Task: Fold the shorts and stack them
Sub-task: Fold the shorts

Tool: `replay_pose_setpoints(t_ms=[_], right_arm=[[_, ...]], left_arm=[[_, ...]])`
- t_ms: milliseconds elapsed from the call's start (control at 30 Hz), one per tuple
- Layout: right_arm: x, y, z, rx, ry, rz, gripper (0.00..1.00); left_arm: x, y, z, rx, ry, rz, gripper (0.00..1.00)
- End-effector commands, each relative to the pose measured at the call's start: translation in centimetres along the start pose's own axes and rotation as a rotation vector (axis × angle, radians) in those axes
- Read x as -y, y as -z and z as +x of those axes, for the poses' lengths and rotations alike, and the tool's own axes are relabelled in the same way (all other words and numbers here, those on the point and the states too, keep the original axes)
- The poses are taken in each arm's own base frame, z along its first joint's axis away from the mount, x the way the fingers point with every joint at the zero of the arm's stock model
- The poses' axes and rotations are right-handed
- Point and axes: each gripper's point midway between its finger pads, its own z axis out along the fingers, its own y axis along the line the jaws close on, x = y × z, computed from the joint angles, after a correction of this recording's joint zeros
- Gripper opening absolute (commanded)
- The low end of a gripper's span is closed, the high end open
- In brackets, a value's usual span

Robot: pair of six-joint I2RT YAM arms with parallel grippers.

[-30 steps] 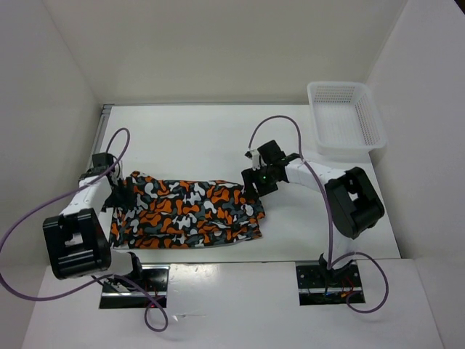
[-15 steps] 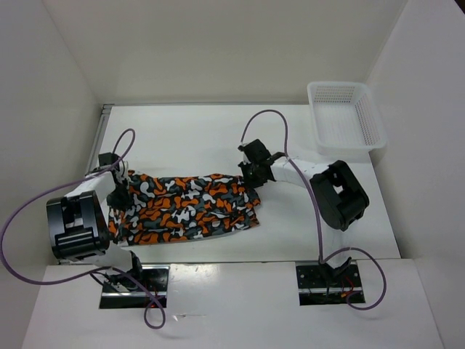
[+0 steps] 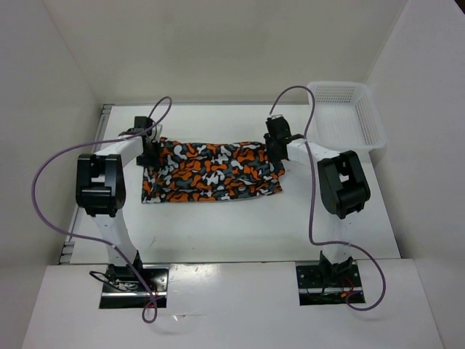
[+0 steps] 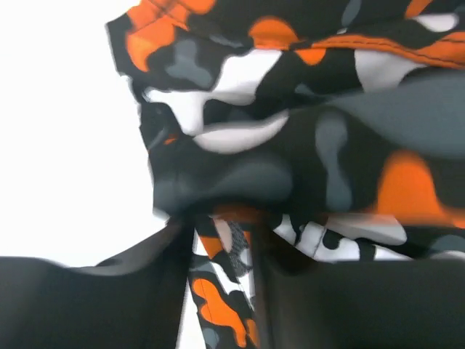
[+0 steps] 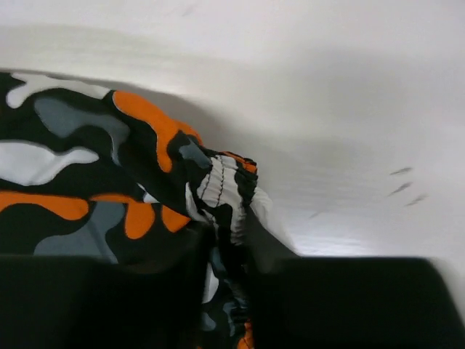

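The shorts (image 3: 211, 171), in an orange, grey, white and black blotch print, are stretched out across the middle of the table. My left gripper (image 3: 150, 149) is shut on the shorts' far left corner, and in the left wrist view the shorts (image 4: 305, 138) show a strip of cloth pinched in my left gripper (image 4: 221, 291) between the dark fingers. My right gripper (image 3: 275, 147) is shut on their far right corner. The right wrist view has the shorts (image 5: 87, 182) with their bunched hem clamped in my right gripper (image 5: 225, 283).
A white mesh basket (image 3: 344, 116) stands at the back right corner of the table. White walls close in on both sides and behind. Purple cables loop up from both arms.
Both grippers closed on the shorts' corners and carried them away from the near edge toward the middle of the table. The cloth now lies farther back, and both arms reach further out.
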Motion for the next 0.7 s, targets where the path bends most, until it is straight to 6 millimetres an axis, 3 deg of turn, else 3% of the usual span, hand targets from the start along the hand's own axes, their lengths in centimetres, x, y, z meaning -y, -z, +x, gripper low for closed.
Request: replay_pose_setpoints(t_ms=[0,33,67,167,333,400,433,500,567,667], right_arm=[[1.6,-0.2,-4.4,0.106,0.163,-0.015,0.41],[0.8,0.0,-4.9,0.117,0.22,-0.07,0.55],[0.0,0.3,-5.0,0.105,0.261,-0.121,0.58],[-1.7,2.4,-8.0,0.155,0.309,-0.22,0.68],[-0.6,4.7,-10.0,0.214,0.391,-0.176,0.75],[-0.4,6.2,-9.6,0.201,0.426,-0.19,0.75],[-0.9,7.2,-9.2,0.203,0.476,-0.237,0.75],[-1.2,7.8,-7.4,0.16,0.53,-0.291,0.73],[-1.3,8.3,-5.2,0.112,0.61,-0.325,0.68],[-1.6,8.5,-2.1,0.051,0.759,-0.356,0.64]], left_arm=[[1.3,0.5,-4.9,0.081,-0.037,-0.011,0.46],[1.3,0.6,-5.5,0.084,-0.037,-0.011,0.52],[1.5,1.5,-7.4,0.13,-0.041,-0.022,0.55],[0.8,3.1,-8.8,0.164,-0.035,-0.049,0.62],[1.3,8.0,-10.3,0.219,-0.04,-0.013,0.64],[3.6,9.3,-8.8,0.202,-0.087,0.023,0.64],[4.4,8.1,-5.8,0.129,-0.114,0.032,0.64],[6.2,8.2,-2.5,0.075,-0.163,0.062,0.64],[6.5,7.5,1.3,-0.004,-0.183,0.074,0.63],[7.1,8.0,2.5,-0.018,-0.193,0.104,0.63]])
